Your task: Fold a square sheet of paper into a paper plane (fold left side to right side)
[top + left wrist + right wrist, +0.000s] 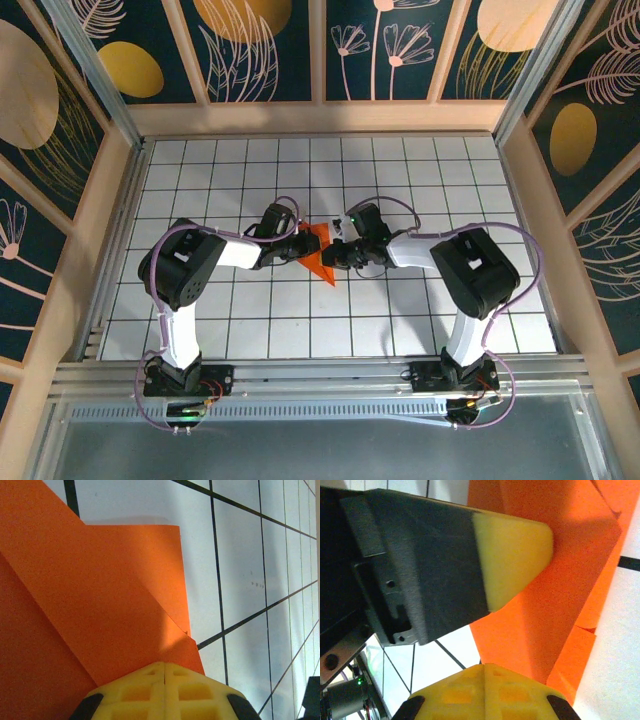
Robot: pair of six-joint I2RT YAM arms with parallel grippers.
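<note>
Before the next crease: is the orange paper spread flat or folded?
Folded: the orange paper is a pointed wedge; both wrist views show overlapping layers with creased edges.

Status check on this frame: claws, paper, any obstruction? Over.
Left claw shut, right claw shut, both tips at the orange paper. Paper folded to a pointed wedge. Obstruction: none seen.

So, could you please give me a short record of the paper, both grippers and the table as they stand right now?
item: square sheet of paper, orange, folded into a pointed wedge with creased flaps
position: flat at the middle of the table, between the two arms
left gripper: shut, tips over the sheet
right gripper: shut, tips over the sheet, facing the left gripper
surface: white with black grid lines
</note>
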